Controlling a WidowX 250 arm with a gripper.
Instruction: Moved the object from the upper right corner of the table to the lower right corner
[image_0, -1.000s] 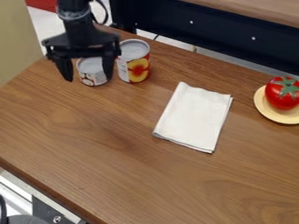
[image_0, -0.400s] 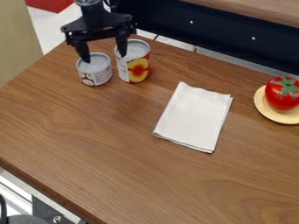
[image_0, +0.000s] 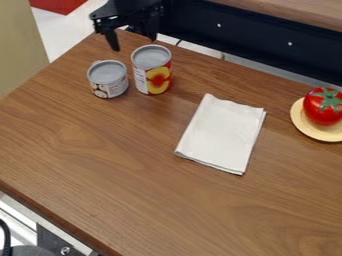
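My gripper (image_0: 135, 42) is at the top left of the view, open and holding nothing, just above and behind the two cans. The short can (image_0: 108, 80) stands upright on the wooden table (image_0: 153, 200). Just right of it is the taller can (image_0: 152, 70), also upright, with a red and yellow label. A folded white cloth (image_0: 222, 134) lies flat right of the cans. At the right edge, a red tomato (image_0: 323, 107) rests on a pale yellow plate (image_0: 308, 131).
A dark panel (image_0: 257, 37) runs behind the table's back edge, with a wooden surface (image_0: 300, 11) above it. At the far left stands a beige panel (image_0: 20, 47). Metal parts (image_0: 57, 242) show beyond the table's lower left edge.
The gripper has risen and shifted toward the upper right, off the short can. Both cans, the cloth, the plate and the tomato have stayed in place.
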